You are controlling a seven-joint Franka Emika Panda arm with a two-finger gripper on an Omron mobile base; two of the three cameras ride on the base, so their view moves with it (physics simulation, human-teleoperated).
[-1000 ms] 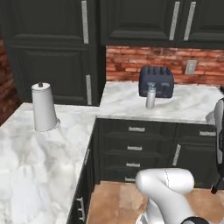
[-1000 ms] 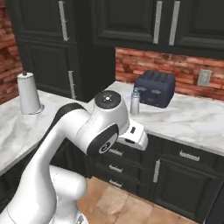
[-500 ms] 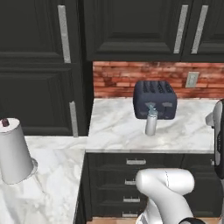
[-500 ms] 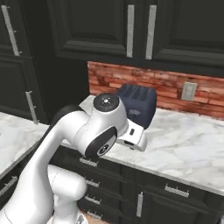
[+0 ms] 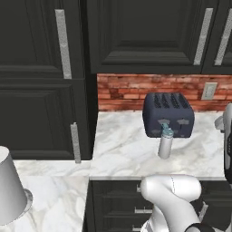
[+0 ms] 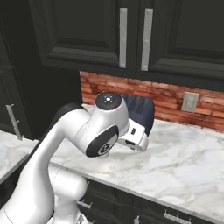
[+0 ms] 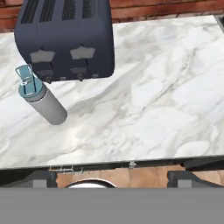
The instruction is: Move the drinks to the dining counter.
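Note:
One of the drinks, a tall grey metal bottle (image 5: 165, 144) with a light-blue cap, stands upright on the marble worktop just in front of the dark toaster. In the hand view the bottle (image 7: 43, 103) lies to the upper left, well away from my gripper (image 7: 114, 178). The two dark fingertips (image 7: 40, 177) are spread wide with nothing between them, back over the worktop's front edge. My white arm covers the bottle in the right base view. The dining counter is out of view.
The dark blue-grey toaster (image 5: 168, 114) sits against the brick backsplash, with a wall outlet (image 5: 209, 90) to its right. A grey paper-towel roll (image 5: 9, 190) stands on the lower-left counter. Dark cabinets hang above and dark drawers (image 5: 118, 208) lie under the marble worktop (image 7: 157, 100).
The base has driven closer to the toaster counter, so the whole scene has shifted and grown; the paper-towel roll slid to the left edge. The gripper has stayed open.

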